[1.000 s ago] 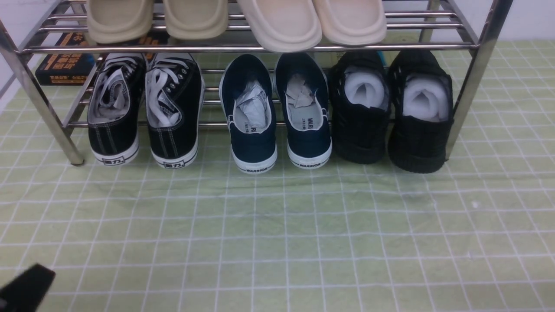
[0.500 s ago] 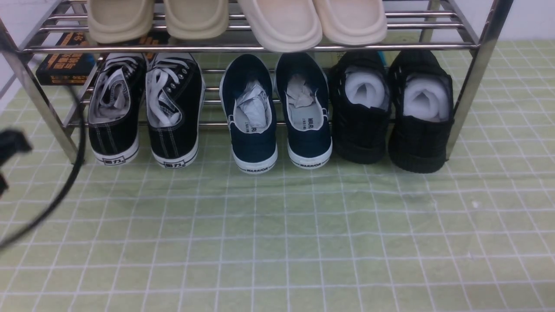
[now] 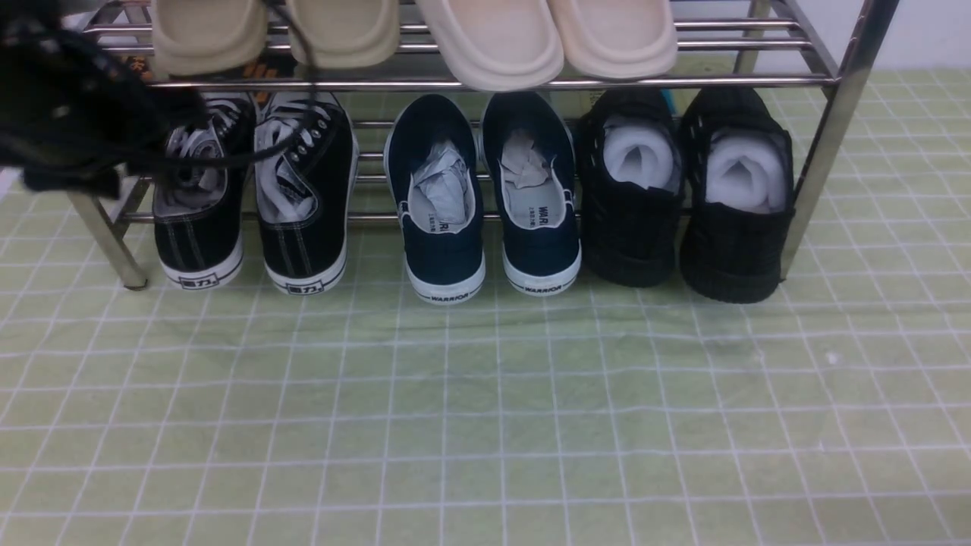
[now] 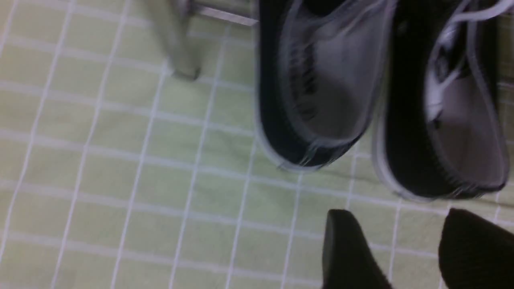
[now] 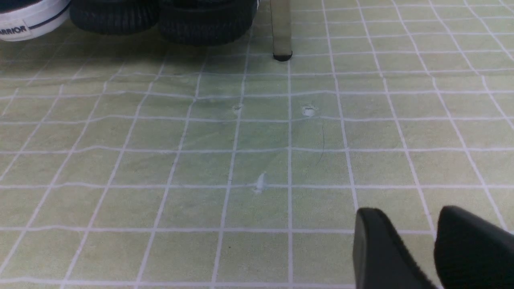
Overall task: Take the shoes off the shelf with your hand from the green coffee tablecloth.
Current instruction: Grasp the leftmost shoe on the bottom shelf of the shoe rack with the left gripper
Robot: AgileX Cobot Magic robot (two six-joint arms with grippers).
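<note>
The left claw has swung up to the shoe rack, beside its left front leg; half a second ago only part of the arm showed at the view's edge. Its fingers now stand open and empty. The black lace-up sneakers sit on the rack's lower tier, right of that leg, unmoved. Likely the reach for them is starting, with nothing taken off yet.

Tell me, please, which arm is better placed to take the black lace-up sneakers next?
Probably the left: its open, empty gripper is near the sneakers at the rack's left end, while the right gripper is over the cloth beyond the rack's right end.
</note>
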